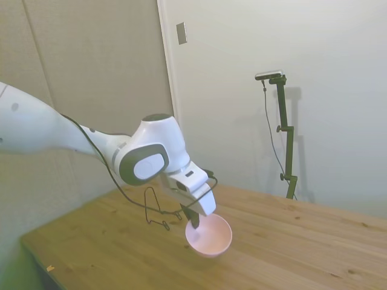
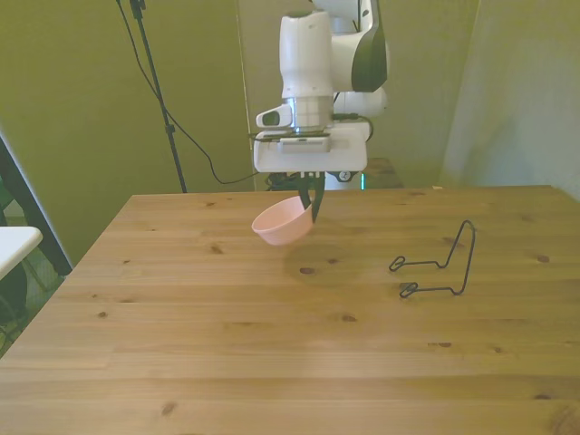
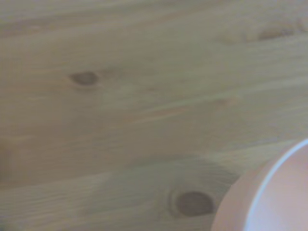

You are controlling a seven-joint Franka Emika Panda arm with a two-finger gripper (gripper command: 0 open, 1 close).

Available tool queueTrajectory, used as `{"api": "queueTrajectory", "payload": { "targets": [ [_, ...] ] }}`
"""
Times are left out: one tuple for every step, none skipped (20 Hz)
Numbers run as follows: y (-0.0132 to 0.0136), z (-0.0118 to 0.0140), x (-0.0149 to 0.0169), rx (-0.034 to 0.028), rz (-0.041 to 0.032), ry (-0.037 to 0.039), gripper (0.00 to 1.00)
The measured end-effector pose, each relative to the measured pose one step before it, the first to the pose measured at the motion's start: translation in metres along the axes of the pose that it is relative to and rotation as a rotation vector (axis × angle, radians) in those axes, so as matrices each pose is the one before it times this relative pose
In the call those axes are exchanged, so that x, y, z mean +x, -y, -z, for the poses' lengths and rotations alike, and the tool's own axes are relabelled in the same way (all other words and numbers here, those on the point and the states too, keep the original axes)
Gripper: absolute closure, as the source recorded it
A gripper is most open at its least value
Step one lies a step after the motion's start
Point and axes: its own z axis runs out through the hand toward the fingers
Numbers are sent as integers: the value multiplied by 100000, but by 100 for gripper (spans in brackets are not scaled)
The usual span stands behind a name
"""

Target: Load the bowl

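while the bowl [image 2: 283, 223] hangs clear of the desk [image 2: 272, 353], the hand [image 2: 311, 205] pinches its rim, one dark finger inside the wall and one outside. the bowl tilts, dangling just under the hand, with its shadow on the wood below it. the wrist view shows only an arc of pink rim [image 3: 269, 192] over bare planks, so nothing lies directly beneath.

step in hand, as judged: the carry, with the bowl lifted and not yet placed. the wire rack [image 2: 439, 265] stands well apart from the hand, toward the front view's right; in the side view it sits just behind the hand [image 1: 189, 219] and bowl [image 1: 210, 235]. the next move probably calls for travelling across to the rack, turning the bowl so its wall can lean against the upright loop, then lowering gently; a one-sided rim pinch may let the bowl swing.

count: one bowl, one rack, one arm [image 1: 91, 142], one desk.
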Motion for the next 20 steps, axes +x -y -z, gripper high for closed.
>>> {"api": "queueTrajectory", "payload": {
  "targets": [
    [1072,808,-388,2198,1181,599,100],
    [1068,645,-345,1829,1427,507,100],
    [1059,475,-330,1560,1009,675,100],
    [1034,356,-303,1145,1212,612,100],
    [1744,-33,-141,363,2286,521,100],
    [51,5,42,289,-9,145,100],
    [110,-108,41,1243,102,1007,100],
    [212,-268,17,1856,633,1621,100],
    [349,-415,-61,2915,796,2576,100],
    [434,-503,-107,3393,1357,2860,100],
    [430,-489,-109,2612,1200,2243,100],
    [453,-500,-297,2682,943,2443,100],
    [358,-383,-334,2717,1348,2198,100],
    [337,-264,-401,1936,1361,2050,100],
    [295,-264,-530,1579,1342,3067,100],
    [181,-244,-492,1102,1258,2648,100],
    [91,-267,-439,1016,856,2305,100],
    [59,-232,-342,1110,654,2240,100],
    [121,-181,-252,1330,579,1895,100],
    [117,-198,-251,1215,530,1977,100]
  ]
}}
